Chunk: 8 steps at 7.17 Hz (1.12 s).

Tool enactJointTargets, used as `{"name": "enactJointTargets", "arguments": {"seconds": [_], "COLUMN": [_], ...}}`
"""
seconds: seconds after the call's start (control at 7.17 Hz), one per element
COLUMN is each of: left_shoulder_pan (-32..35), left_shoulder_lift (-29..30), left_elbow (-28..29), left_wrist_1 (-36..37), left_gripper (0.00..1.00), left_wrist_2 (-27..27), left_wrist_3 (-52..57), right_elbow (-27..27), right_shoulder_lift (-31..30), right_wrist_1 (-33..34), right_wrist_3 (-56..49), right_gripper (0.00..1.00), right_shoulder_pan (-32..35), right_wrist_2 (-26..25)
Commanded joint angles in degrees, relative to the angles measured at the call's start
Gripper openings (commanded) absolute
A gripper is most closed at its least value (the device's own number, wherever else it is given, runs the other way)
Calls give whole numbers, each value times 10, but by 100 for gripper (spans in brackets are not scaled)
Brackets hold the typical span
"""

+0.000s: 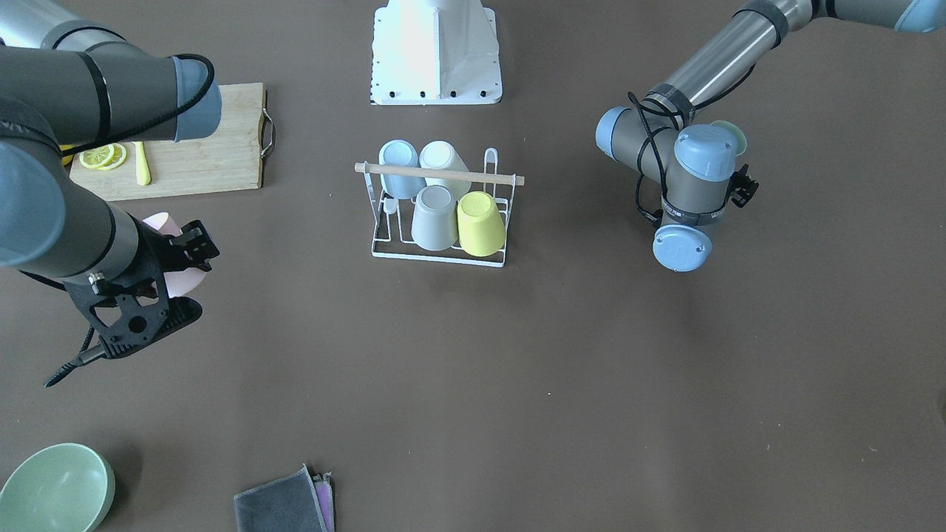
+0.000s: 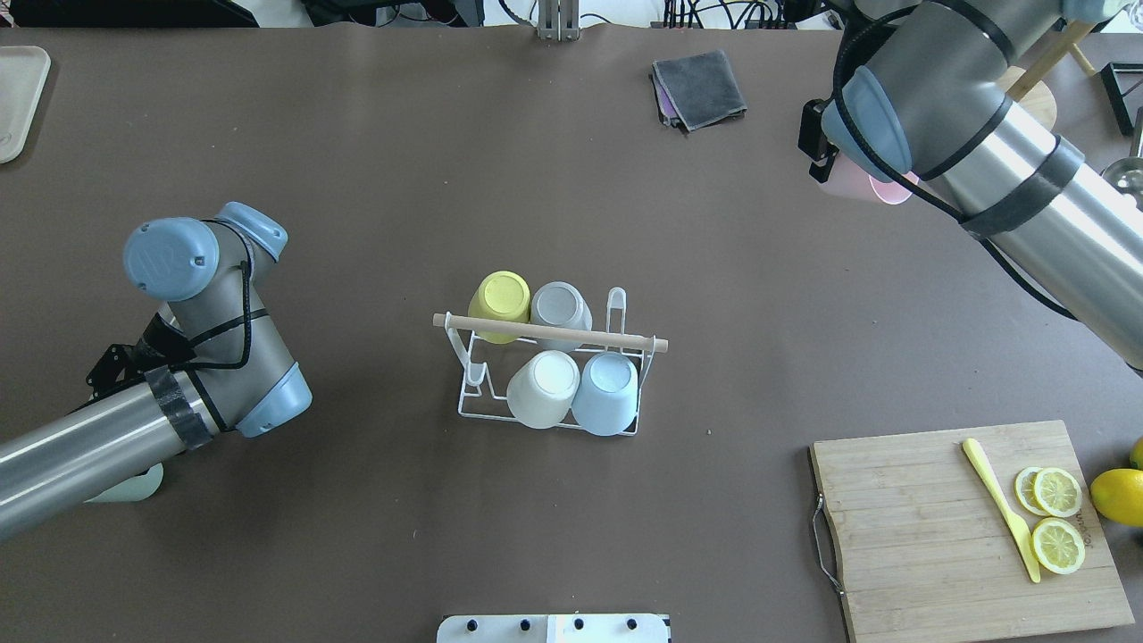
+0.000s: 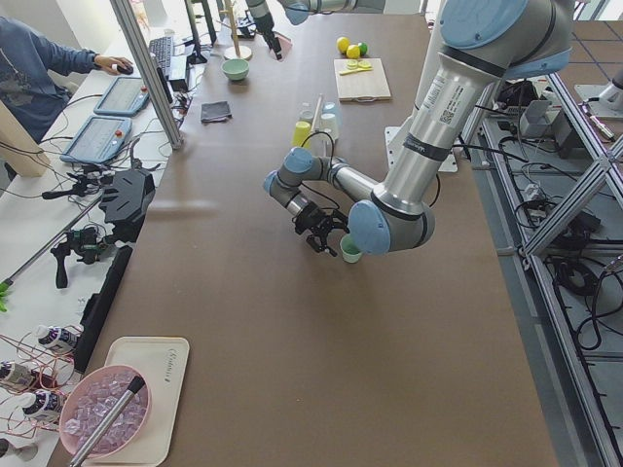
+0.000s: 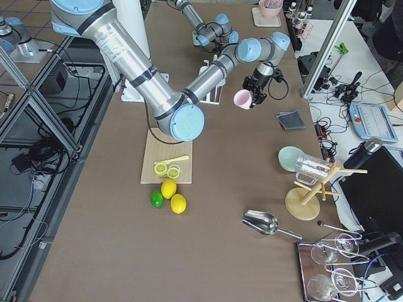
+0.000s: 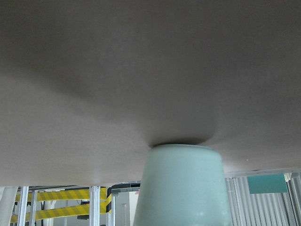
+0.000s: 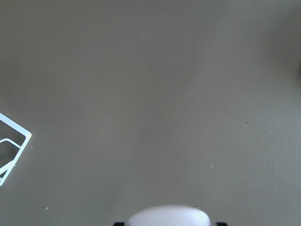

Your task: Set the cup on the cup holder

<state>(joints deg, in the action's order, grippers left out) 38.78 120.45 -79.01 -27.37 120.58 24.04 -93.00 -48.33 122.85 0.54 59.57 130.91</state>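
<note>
The cup holder (image 1: 440, 174) is a white wire rack with a wooden rod on top, mid-table; it also shows in the overhead view (image 2: 549, 332). It carries a blue, a white, a grey and a yellow cup, all upside down. My right gripper (image 1: 185, 284) is shut on a pink cup (image 1: 159, 222) and holds it above the table, far to the rack's side (image 2: 857, 186). A pale green cup (image 5: 182, 188) stands on the table right in front of my left wrist camera. My left gripper (image 3: 326, 232) is at this cup (image 3: 350, 251); its fingers are hidden.
A wooden cutting board (image 2: 964, 527) holds lemon slices and a yellow knife, with a lemon (image 2: 1116, 496) beside it. A folded grey cloth (image 2: 701, 85) and a green bowl (image 1: 55, 488) lie at the operators' side. The robot base (image 1: 436, 52) stands behind the rack.
</note>
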Motion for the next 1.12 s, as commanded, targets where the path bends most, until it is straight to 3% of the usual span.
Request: {"name": "enactJointTargets", "arguments": {"seconds": [0.0, 0.98], "left_shoulder_pan": [-3, -17], "left_shoulder_lift": [0, -25], "left_elbow": [-1, -19], "left_wrist_1": [4, 19], "left_gripper": [96, 90], "left_wrist_2": [5, 6], "left_wrist_3": [1, 5], "right_elbow": [-72, -85], "right_shoulder_lift": [-21, -26], "right_wrist_1": [-59, -76], "right_wrist_3": [72, 98], "right_gripper": [0, 0], "right_shoulder_pan": [6, 15], "right_wrist_2": [1, 3]}}
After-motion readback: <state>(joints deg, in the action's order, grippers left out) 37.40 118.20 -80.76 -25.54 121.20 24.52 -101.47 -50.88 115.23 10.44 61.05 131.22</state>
